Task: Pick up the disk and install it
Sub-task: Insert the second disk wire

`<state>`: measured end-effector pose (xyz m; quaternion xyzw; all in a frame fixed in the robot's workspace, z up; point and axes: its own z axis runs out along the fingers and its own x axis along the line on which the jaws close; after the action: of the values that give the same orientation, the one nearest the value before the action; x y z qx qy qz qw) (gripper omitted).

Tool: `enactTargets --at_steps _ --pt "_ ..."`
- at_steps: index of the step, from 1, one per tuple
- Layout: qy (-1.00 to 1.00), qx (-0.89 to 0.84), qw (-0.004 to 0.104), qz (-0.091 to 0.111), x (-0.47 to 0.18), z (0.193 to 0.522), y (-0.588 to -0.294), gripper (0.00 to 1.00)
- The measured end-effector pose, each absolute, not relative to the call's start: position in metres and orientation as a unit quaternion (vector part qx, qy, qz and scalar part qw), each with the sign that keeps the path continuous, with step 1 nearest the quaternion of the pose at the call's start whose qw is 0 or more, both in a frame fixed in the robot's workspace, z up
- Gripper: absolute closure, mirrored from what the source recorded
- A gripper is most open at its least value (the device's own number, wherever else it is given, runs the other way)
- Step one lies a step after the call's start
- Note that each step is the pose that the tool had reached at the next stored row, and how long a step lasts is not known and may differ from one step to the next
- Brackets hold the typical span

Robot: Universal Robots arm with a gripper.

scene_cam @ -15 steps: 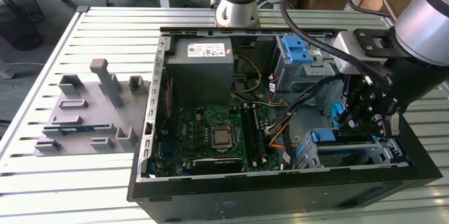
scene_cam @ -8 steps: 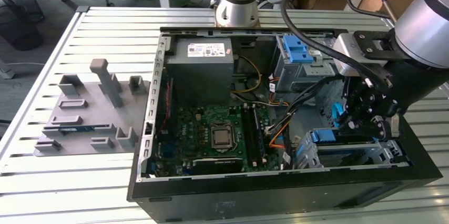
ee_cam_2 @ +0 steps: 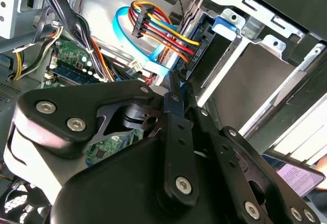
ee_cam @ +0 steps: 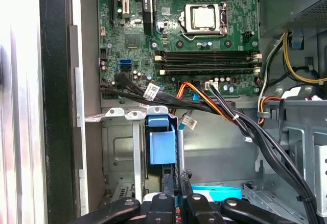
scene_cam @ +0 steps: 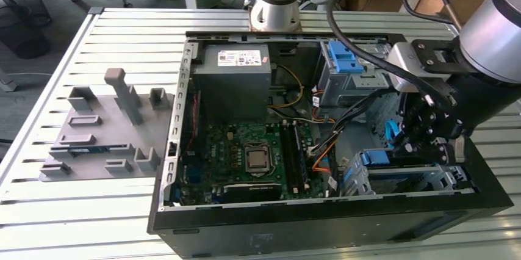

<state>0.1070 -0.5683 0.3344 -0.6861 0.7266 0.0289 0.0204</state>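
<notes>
Right now the gripper (scene_cam: 419, 135) hangs inside the open computer case (scene_cam: 244, 226), at the exterior view's right, just beside the lower drive cage (scene_cam: 443, 177) with its blue latch (scene_cam: 374, 157). In both wrist views the fingers (ee_cam: 177, 183) are drawn close together with barely a slit between them, and I cannot tell whether anything thin is pinched there. Their tips sit just short of the blue latch (ee_cam: 158, 142) and next to the bundle of red, yellow and black cables (ee_cam_2: 163, 32) (a light blue cable loops past too). As for the disk, I cannot pick it out with certainty: in the second wrist view a flat piece with a pale label (ee_cam_2: 296, 177) shows beyond the case wall, but it is too partial to name. The motherboard (ee_cam: 194, 30) lies bare. A grey fixture (scene_cam: 106, 132) sits on the slatted desk (scene_cam: 49, 211).
</notes>
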Motion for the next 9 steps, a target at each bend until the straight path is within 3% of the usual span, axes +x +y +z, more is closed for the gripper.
enactTargets --at_steps 9 --pt "0.726 -0.686 0.020 0.029 0.1088 0.3333 -0.5685 0.84"
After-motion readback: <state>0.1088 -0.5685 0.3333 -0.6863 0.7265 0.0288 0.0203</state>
